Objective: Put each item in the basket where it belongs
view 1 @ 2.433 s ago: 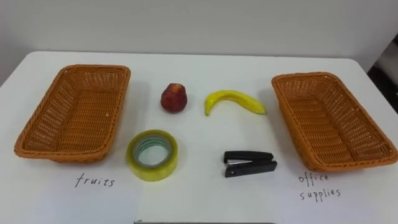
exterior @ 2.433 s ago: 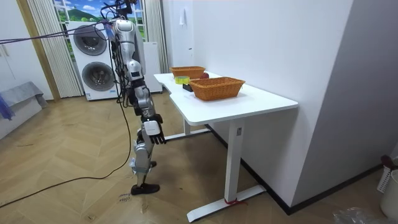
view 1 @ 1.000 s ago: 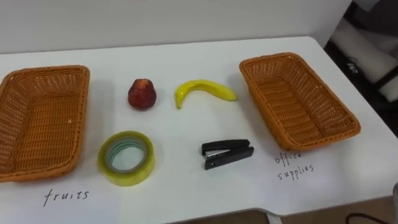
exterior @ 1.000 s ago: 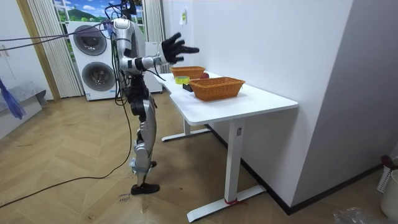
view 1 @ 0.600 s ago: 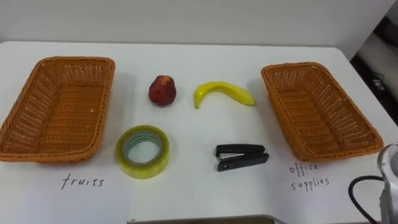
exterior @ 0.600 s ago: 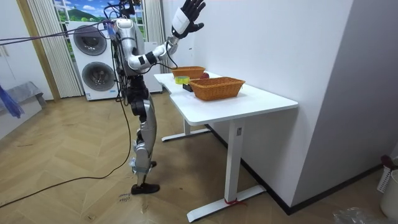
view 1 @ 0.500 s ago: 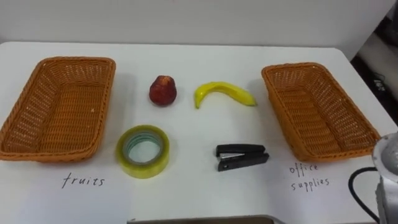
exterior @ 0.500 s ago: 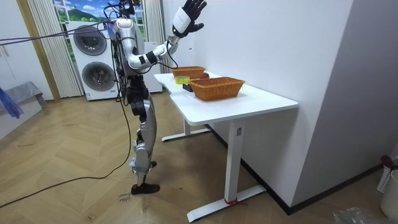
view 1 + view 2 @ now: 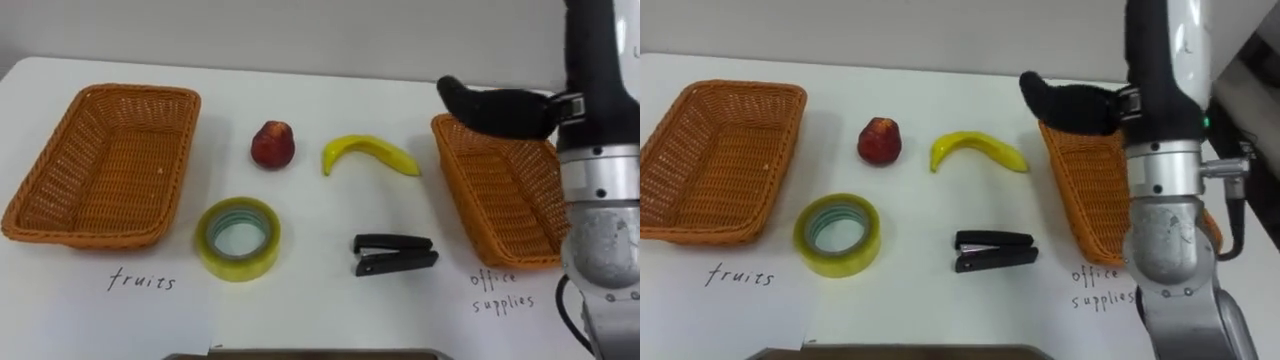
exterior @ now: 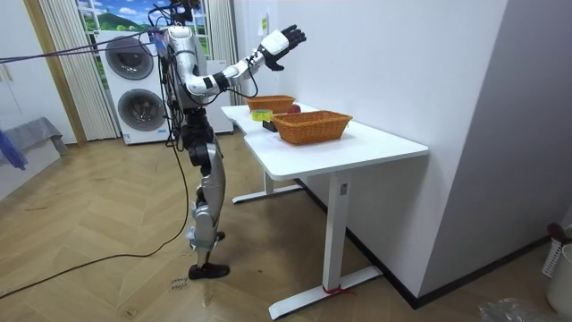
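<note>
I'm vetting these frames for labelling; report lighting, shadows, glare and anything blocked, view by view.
Left eye view: soft even light, no glare on the table; faint shadows under the tape roll and stapler. Right eye view: the right hand and arm cover much of the office-supplies basket.

The white counter (image 9: 320,95) carries two wicker baskets, both empty: the left basket (image 9: 135,92) by its left edge and the right basket (image 9: 500,195) by its right. Between them, at the back, lie a red fruit (image 9: 272,145) and a banana (image 9: 368,153), near but apart. In front of these lie a tape roll (image 9: 238,270), flat, and a black stapler (image 9: 393,254). Handwritten on the counter are a left label (image 9: 142,281) and a right label (image 9: 502,290), one before each basket.
</note>
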